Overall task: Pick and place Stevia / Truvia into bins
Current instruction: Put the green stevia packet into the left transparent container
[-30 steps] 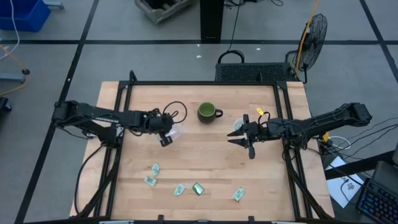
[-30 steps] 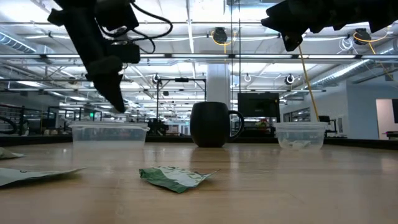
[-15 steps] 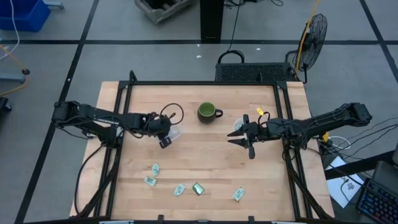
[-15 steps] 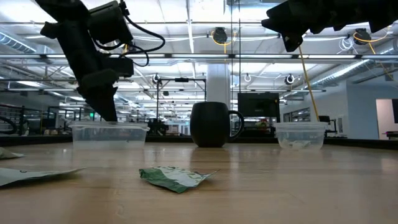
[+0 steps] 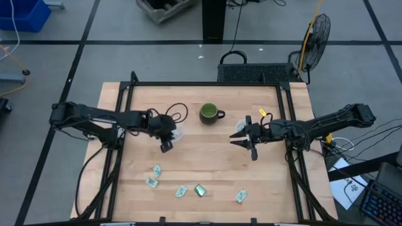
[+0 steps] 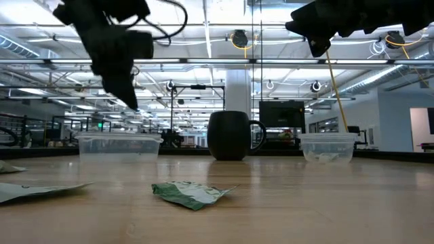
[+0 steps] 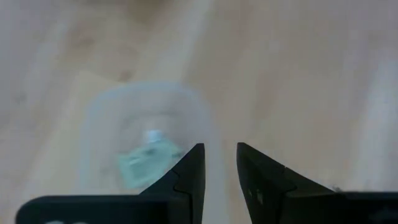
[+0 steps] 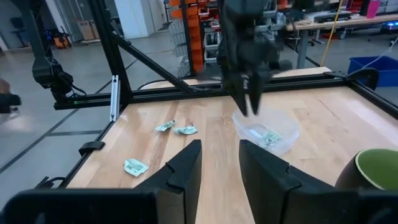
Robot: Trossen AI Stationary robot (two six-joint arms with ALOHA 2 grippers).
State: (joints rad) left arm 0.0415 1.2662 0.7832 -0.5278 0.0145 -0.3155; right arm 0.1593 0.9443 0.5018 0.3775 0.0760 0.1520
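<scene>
Left tool (image 5: pixel 166 145), slightly parted and empty, above the left bin (image 7: pixel 146 146).
I'd clear the rim; next packet (image 5: pixel 156 169) lies at six o'clock.

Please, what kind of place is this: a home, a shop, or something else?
Probably a robotics lab or workshop in a large industrial hall. The wooden table sits in a black metal frame; the low view shows ceiling trusses, and the right wrist view shows orange parts bins.

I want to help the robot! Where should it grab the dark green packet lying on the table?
Probably from straight above. The dark green packet lies flat on the table, so the fingers should pinch its two long edges. Nothing touches it, so there's room around it.
</scene>
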